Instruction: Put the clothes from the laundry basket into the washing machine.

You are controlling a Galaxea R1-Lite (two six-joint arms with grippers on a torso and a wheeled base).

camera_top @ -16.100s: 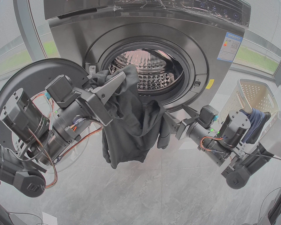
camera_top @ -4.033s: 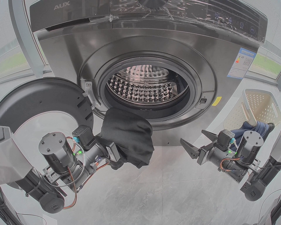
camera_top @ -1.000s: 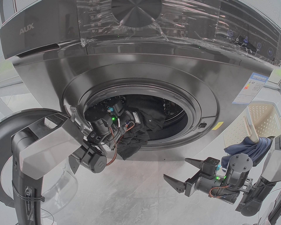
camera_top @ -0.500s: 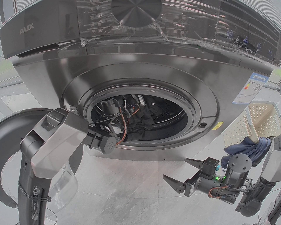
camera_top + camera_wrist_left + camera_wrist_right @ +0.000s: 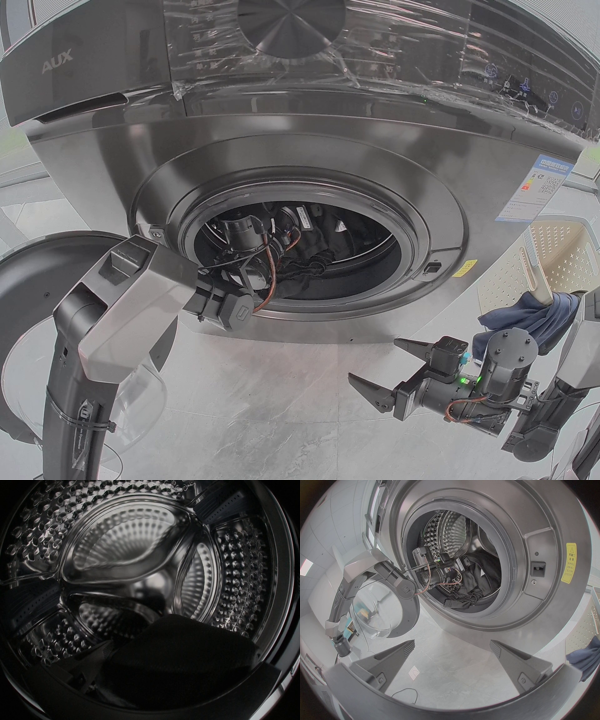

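Observation:
The washing machine stands in front of me with its drum open. My left arm's wrist is through the opening. The left gripper is inside the drum; one finger shows spread wide, and a black garment is draped over the rest. In the head view the black garment lies in the drum's mouth, just inside the rim. My right gripper hangs open and empty over the floor, below and right of the opening. A blue garment hangs over the laundry basket at the right.
The round washer door is swung open to the left, beside my left arm. Grey tiled floor stretches in front of the machine. In the right wrist view the right gripper faces the opening, with the door to one side.
My left arm has pushed deeper into the drum. The black garment's hem, which hung over the lower rim earlier, is now inside. The right arm has moved down and sideways.

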